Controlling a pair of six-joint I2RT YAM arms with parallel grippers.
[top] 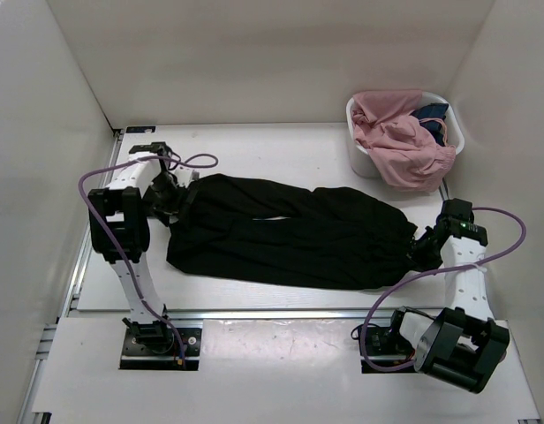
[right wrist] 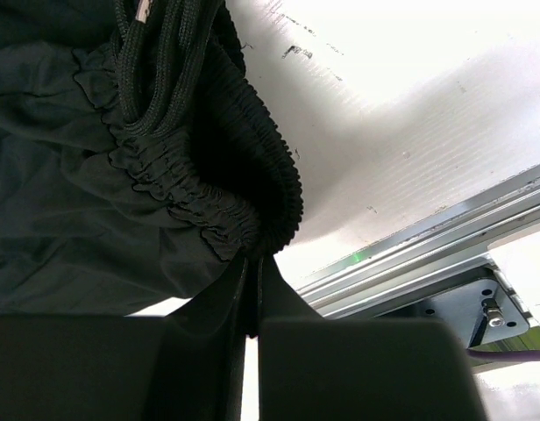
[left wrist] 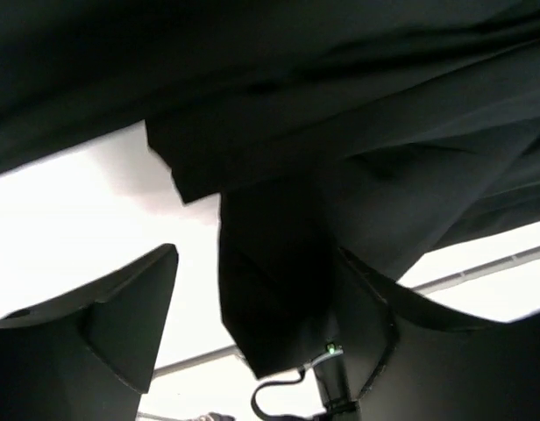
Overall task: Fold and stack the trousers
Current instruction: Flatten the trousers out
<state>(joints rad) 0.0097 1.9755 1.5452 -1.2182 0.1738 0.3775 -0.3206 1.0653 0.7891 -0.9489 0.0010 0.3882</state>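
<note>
Across the middle of the white table (top: 281,146) the trousers (top: 290,234) lie spread left to right, legs to the left and gathered waistband (right wrist: 209,210) to the right, apart from the basket (top: 358,159) at the far right. Soft, light and limp, they will likely sag rather than hold a crease, so the two ends look best to grip. The right gripper (top: 422,247) is pinched on the waistband edge; the left gripper (top: 170,199) stands wide, a leg hem hanging unpinched between its fingers
</note>
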